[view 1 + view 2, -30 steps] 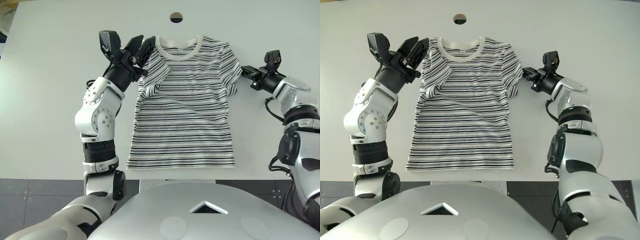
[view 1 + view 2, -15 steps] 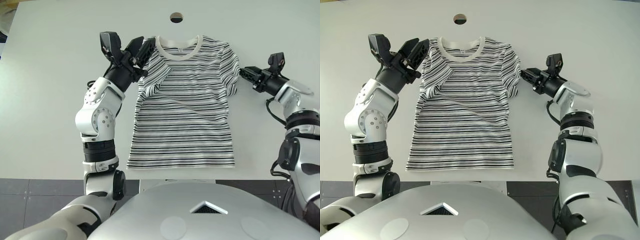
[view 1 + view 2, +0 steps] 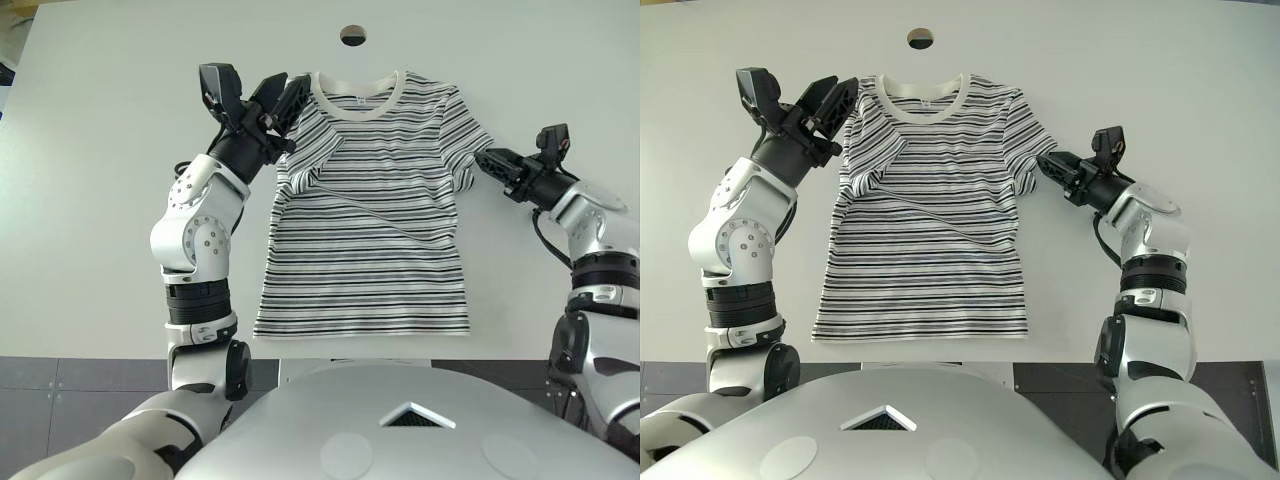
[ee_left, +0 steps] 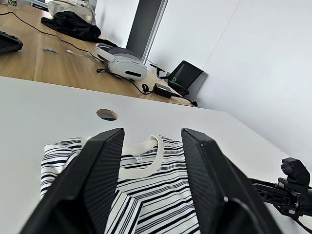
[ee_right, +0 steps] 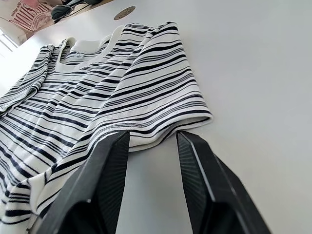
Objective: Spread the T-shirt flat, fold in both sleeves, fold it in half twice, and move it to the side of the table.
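Observation:
A black-and-white striped T-shirt (image 3: pixel 370 230) lies on the white table (image 3: pixel 100 200), collar at the far side. Its left sleeve is folded in across the chest (image 3: pixel 310 160). Its right sleeve (image 3: pixel 462 140) still sticks out sideways. My left gripper (image 3: pixel 285 92) is open and hovers just over the shirt's left shoulder; in the left wrist view its fingers (image 4: pixel 105 165) frame the collar (image 4: pixel 141 158). My right gripper (image 3: pixel 490 162) is open and low over the table, its tips right at the hem of the right sleeve (image 5: pixel 165 117), with nothing between its fingers (image 5: pixel 109 170).
A round cable hole (image 3: pixel 352 35) lies in the table just beyond the collar. Bare table stretches to both sides of the shirt. The table's front edge (image 3: pixel 100 355) runs just below the shirt's hem. A wooden desk with a headset (image 4: pixel 122 63) stands behind.
My right gripper has moved in toward the right sleeve and slightly nearer, ending at the sleeve's hem. The left arm and the shirt have not moved.

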